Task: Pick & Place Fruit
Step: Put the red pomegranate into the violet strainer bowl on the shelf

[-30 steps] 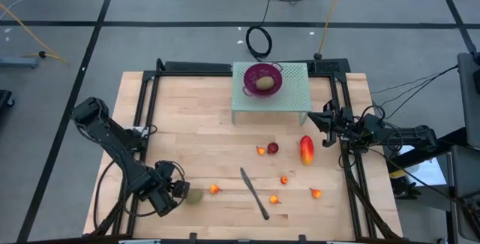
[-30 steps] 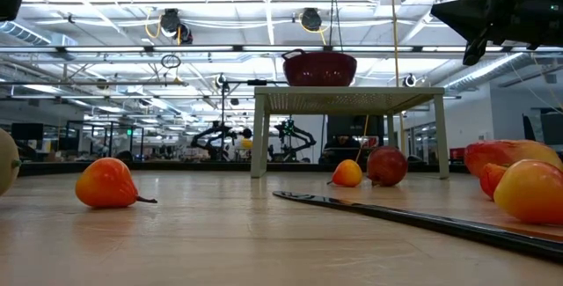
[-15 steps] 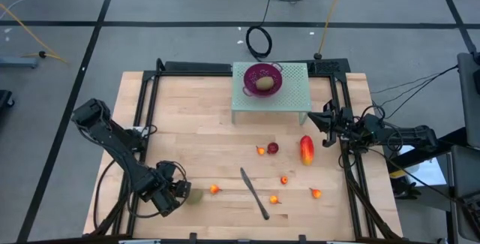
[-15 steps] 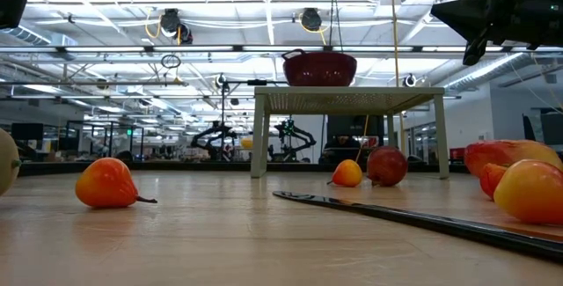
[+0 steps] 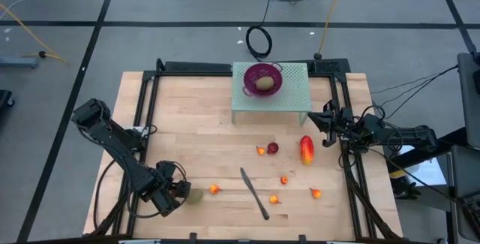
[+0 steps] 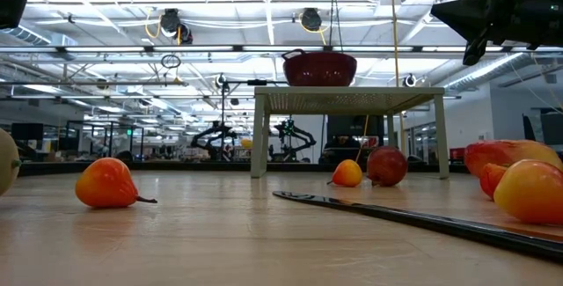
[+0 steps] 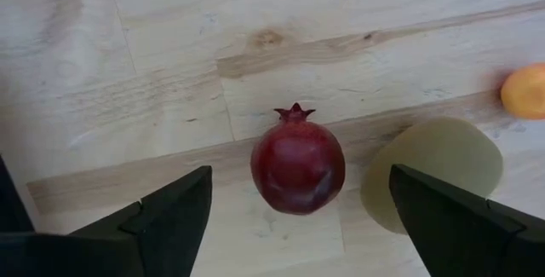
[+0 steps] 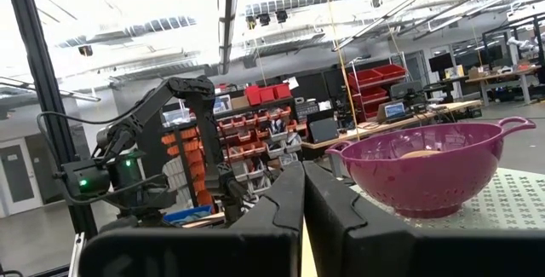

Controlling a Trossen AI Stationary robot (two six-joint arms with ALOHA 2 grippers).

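Observation:
My left gripper (image 5: 172, 192) points straight down near the table's front left, open. A dark red round fruit (image 7: 297, 165) lies on the wood between its fingers (image 7: 174, 213), with a gap on each side. The arm hides this fruit in the high view. A pale green kiwi (image 5: 195, 195) lies just right of it, then a tiny orange fruit (image 5: 214, 189). Another kiwi (image 5: 264, 83) sits in the purple bowl (image 5: 250, 73) on the perforated stand (image 5: 296, 86). My right gripper (image 5: 313, 118) waits shut at the right edge.
A red-yellow mango (image 5: 306, 150), a second dark red fruit (image 5: 273, 148) and several tiny orange ones (image 5: 284, 179) lie right of centre. A long knife (image 5: 255, 193) lies slantwise near the front. Bare wood stretches across the left and middle.

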